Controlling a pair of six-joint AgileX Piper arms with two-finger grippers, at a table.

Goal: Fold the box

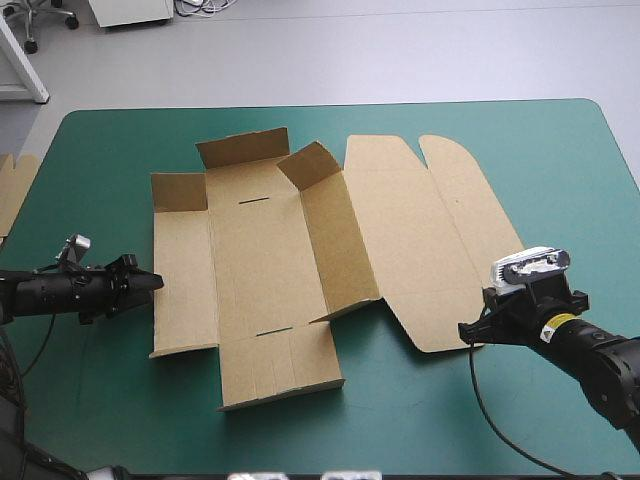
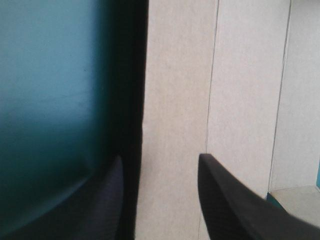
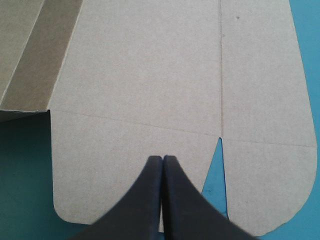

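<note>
We see the box (image 1: 260, 270) unfolded on the table (image 1: 500, 140); our left pincer (image 2: 160, 156) gapes astride its left edge, our right pincer (image 3: 162, 158) closed, empty, above the lid (image 3: 150, 75).

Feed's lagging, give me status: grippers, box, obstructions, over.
Left gripper open at left edge of the box. Right gripper shut over lid flap. Box mostly flat, some flaps raised. Spare board at table's left edge.

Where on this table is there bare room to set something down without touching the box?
Bare cover lies near the front edge, between the box and the right tool. More lies at the far right corner, beyond the lid, and along the far edge. It is crowded at the box's left side, where the open left tool sits at its edge.
</note>
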